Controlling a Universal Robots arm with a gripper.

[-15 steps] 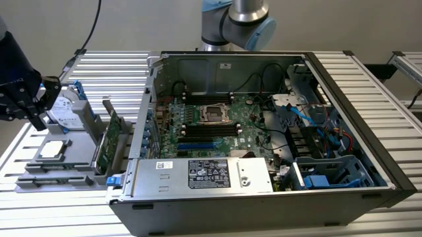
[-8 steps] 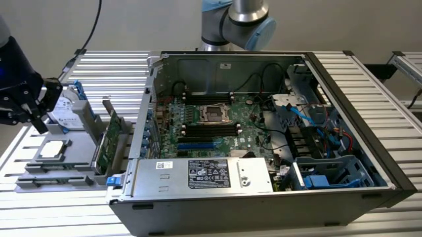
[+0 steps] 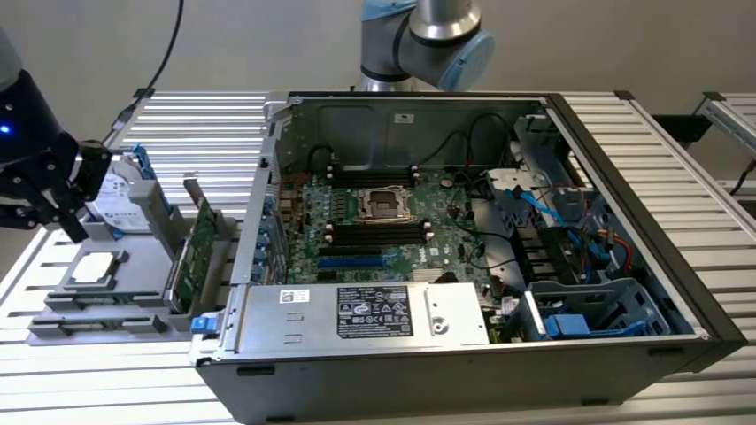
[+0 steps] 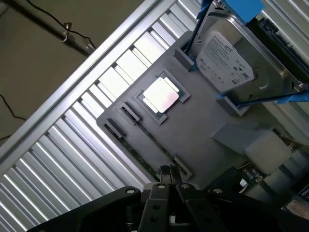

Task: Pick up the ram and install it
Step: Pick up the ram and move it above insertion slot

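While jaws of the black gripper [image 4: 170, 175] sit clenched, empty, near the thin green ram stick [image 4: 150, 141] in the grey plastic tray [image 4: 203, 123], descending w/o opening could crack it.

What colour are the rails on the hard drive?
Blue; the rails on the hard drive show best in the wrist view.

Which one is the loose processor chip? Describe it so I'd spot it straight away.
On the exterior view's left, beside the open computer case, sits a grey tray. The processor chip lies flat on it, a small shiny silver square; the hard drive and green expansion card beside it stand on edge.
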